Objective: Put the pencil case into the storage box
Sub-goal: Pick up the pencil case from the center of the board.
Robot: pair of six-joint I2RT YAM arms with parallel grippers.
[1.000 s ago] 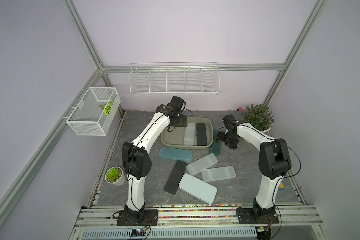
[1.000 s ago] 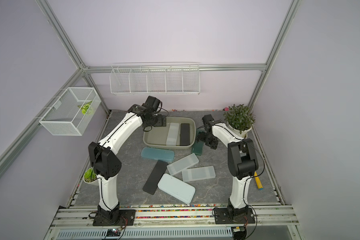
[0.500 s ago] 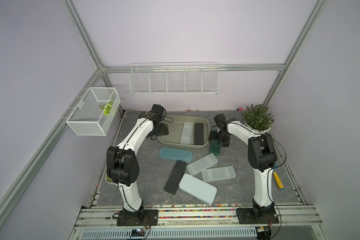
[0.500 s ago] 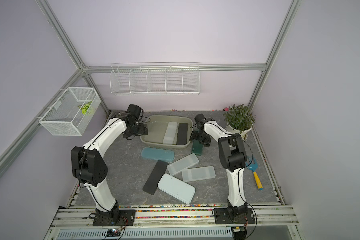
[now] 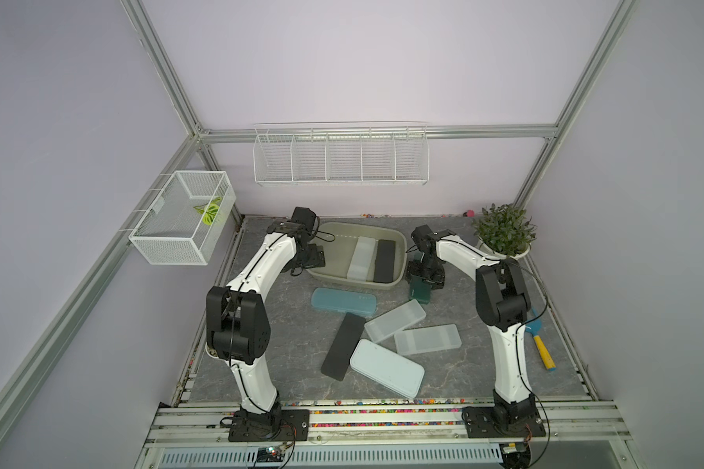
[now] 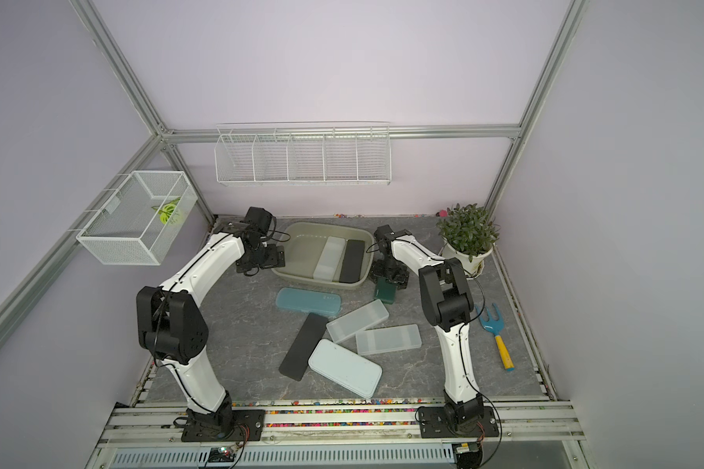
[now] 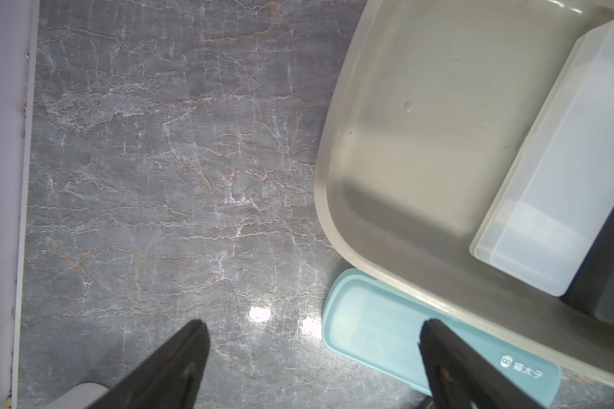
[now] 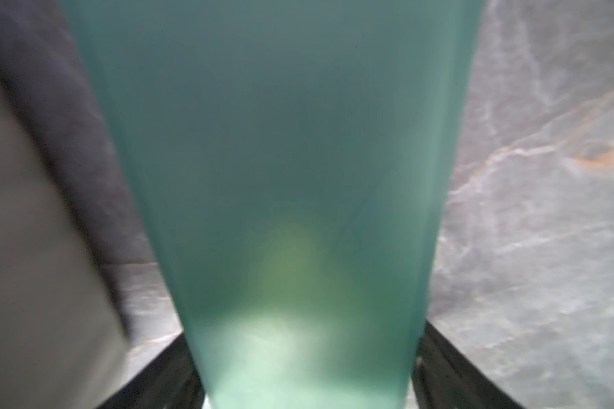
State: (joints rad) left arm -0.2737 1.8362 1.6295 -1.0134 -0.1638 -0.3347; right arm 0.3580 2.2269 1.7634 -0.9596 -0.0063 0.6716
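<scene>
Right wrist view: a dark green pencil case (image 8: 280, 141) fills the space between the 2 black fingers (image 8: 454, 371) of the right end effector (image 8: 303, 333). Its long edges meet both fingers with no gap to be seen. The picture is blurred, so I cannot tell whether the jaws press on the case or only flank it. The grey wall of the storage box (image 8: 22, 248) stands just beside the case.

In both top views the dark green pencil case (image 5: 420, 291) (image 6: 385, 293) lies on the table (image 5: 293, 325), outside the storage box (image 5: 338, 247). It is just beside the end of the box nearest the right arm, with the right end effector (image 5: 423, 278) over its far part.

The box sits toward the back of the table and holds 2 cases side by side, a frosted white case (image 5: 360, 258) and a black case (image 5: 384, 260).

The left end effector (image 7: 312, 322) is wide open and holds nothing. In the left wrist view its fingers (image 7: 178, 357) hang above the table beside the box's rim (image 7: 334, 198). 1 finger is over the end of a light blue case (image 7: 387, 333), which lies just in front of the box.
</scene>
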